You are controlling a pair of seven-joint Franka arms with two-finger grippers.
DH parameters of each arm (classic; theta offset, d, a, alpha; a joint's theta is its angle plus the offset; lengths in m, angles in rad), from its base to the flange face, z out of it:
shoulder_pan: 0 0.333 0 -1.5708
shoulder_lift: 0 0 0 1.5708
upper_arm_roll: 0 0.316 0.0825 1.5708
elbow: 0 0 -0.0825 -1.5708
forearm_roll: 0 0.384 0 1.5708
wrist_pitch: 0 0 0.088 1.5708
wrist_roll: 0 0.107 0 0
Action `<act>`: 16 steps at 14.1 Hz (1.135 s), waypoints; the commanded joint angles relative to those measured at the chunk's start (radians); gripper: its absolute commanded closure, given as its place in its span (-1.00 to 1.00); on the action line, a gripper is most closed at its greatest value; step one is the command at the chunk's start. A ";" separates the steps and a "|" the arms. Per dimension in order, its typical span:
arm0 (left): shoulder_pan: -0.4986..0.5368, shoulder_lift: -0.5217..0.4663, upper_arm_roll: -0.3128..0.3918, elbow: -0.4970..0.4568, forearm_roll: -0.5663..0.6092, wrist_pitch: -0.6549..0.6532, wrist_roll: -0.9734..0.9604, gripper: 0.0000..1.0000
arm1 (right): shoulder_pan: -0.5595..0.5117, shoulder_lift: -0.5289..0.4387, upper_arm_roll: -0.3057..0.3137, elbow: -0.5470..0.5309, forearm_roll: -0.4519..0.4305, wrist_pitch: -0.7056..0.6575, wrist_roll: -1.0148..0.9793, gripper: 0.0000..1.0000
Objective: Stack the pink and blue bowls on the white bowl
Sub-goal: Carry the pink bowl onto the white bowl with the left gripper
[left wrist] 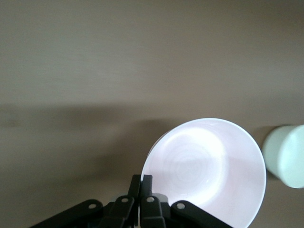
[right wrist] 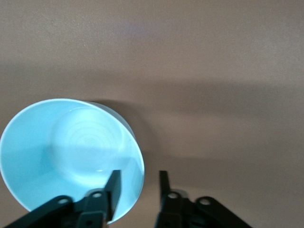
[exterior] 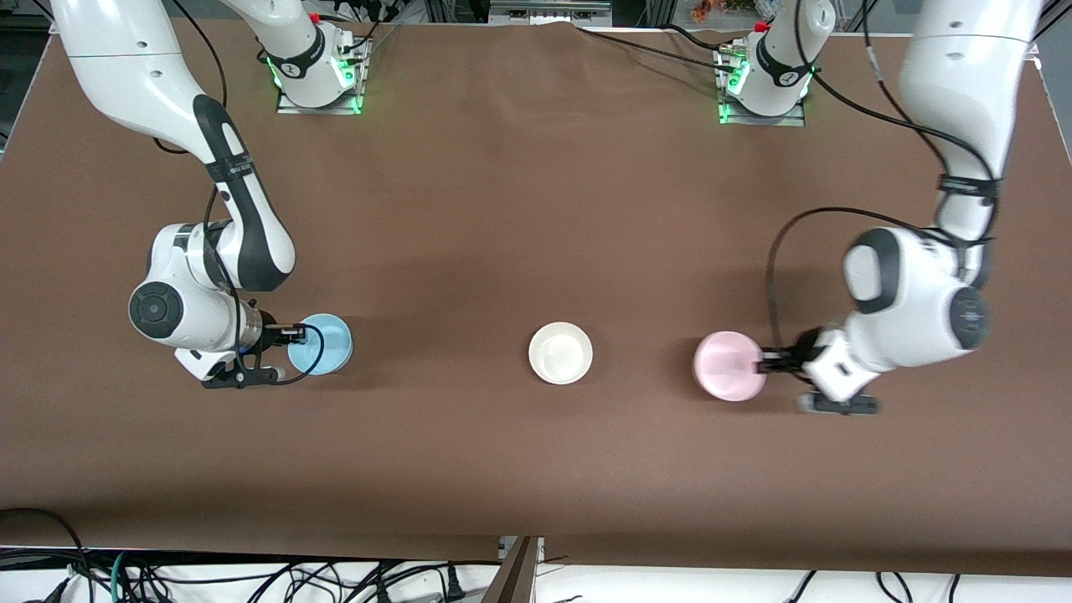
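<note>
The white bowl (exterior: pixel 560 353) sits mid-table, upright and empty. The light blue bowl (exterior: pixel 322 343) sits toward the right arm's end. My right gripper (exterior: pixel 295 335) is open at its rim. In the right wrist view the gripper (right wrist: pixel 139 178) straddles the blue bowl's (right wrist: pixel 61 152) rim, one finger inside and one outside. The pink bowl (exterior: pixel 727 365) is toward the left arm's end. My left gripper (exterior: pixel 764 362) is shut on its rim. In the left wrist view the gripper (left wrist: pixel 142 179) pinches the pink bowl (left wrist: pixel 209 166), with the white bowl (left wrist: pixel 286 156) farther off.
The brown table (exterior: pixel 536 209) carries only the three bowls, in a row with wide gaps between them. The arm bases (exterior: pixel 318 67) stand along the table's edge farthest from the front camera. Cables hang below the nearest table edge (exterior: pixel 251 578).
</note>
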 commanded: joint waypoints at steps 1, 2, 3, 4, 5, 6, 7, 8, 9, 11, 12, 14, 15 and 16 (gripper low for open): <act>-0.072 0.011 -0.030 0.030 -0.022 0.048 -0.110 1.00 | -0.009 -0.007 0.006 -0.018 -0.002 0.019 -0.012 0.44; -0.092 0.019 -0.053 0.033 -0.021 0.070 -0.138 1.00 | -0.010 -0.007 0.006 -0.018 -0.002 0.019 -0.012 0.50; -0.115 0.034 -0.062 0.053 -0.021 0.094 -0.161 1.00 | -0.012 -0.007 0.006 -0.018 -0.002 0.019 -0.012 0.53; -0.150 0.052 -0.064 0.077 -0.019 0.110 -0.203 1.00 | -0.012 -0.007 0.006 -0.018 -0.002 0.019 -0.012 0.61; -0.183 0.077 -0.062 0.111 -0.016 0.121 -0.256 1.00 | -0.012 -0.005 0.006 -0.018 -0.001 0.019 -0.011 0.70; -0.217 0.101 -0.062 0.146 -0.013 0.130 -0.291 1.00 | -0.012 -0.007 0.006 -0.016 0.001 0.017 -0.004 0.81; -0.237 0.123 -0.061 0.172 -0.002 0.133 -0.310 1.00 | -0.014 -0.007 0.006 -0.010 0.002 0.011 0.002 0.94; -0.250 0.137 -0.062 0.185 0.020 0.133 -0.317 1.00 | -0.012 -0.008 0.006 -0.006 0.002 0.009 0.002 1.00; -0.262 0.148 -0.062 0.186 0.047 0.139 -0.319 1.00 | -0.012 -0.011 0.006 -0.001 0.004 0.008 -0.004 1.00; -0.283 0.165 -0.062 0.185 0.064 0.167 -0.319 1.00 | -0.012 -0.023 0.006 0.022 0.002 -0.013 -0.015 1.00; -0.288 0.169 -0.062 0.185 0.074 0.167 -0.319 1.00 | -0.014 -0.042 0.006 0.037 0.002 -0.047 -0.015 1.00; -0.290 0.174 -0.062 0.179 0.085 0.167 -0.316 1.00 | -0.014 -0.091 0.006 0.070 0.002 -0.112 -0.012 1.00; -0.290 0.175 -0.062 0.177 0.088 0.167 -0.314 1.00 | -0.012 -0.120 0.006 0.086 0.001 -0.145 -0.012 1.00; -0.290 0.177 -0.062 0.175 0.111 0.167 -0.314 1.00 | -0.012 -0.138 0.009 0.109 0.001 -0.188 -0.009 1.00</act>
